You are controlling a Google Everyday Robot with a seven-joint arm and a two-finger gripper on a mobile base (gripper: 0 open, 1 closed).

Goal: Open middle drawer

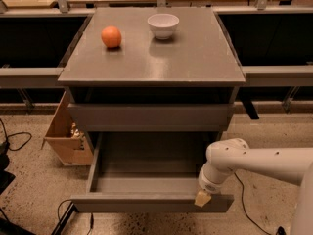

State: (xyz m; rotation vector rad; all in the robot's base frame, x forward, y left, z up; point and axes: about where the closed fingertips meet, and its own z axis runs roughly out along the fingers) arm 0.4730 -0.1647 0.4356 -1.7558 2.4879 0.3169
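The grey cabinet has stacked drawer fronts. The middle drawer is pulled far out toward me, and its grey box interior shows empty. The taller upper front above it sits only slightly out. The lowest front is hidden under the open drawer. My gripper is at the top edge of the middle drawer's front panel, near its right end, with its tan tip against the panel. My white arm reaches in from the right.
An orange and a white bowl sit on the cabinet top. A cardboard box stands on the floor at the cabinet's left. Cables lie on the floor at left and under the drawer. Dark shelving flanks the cabinet.
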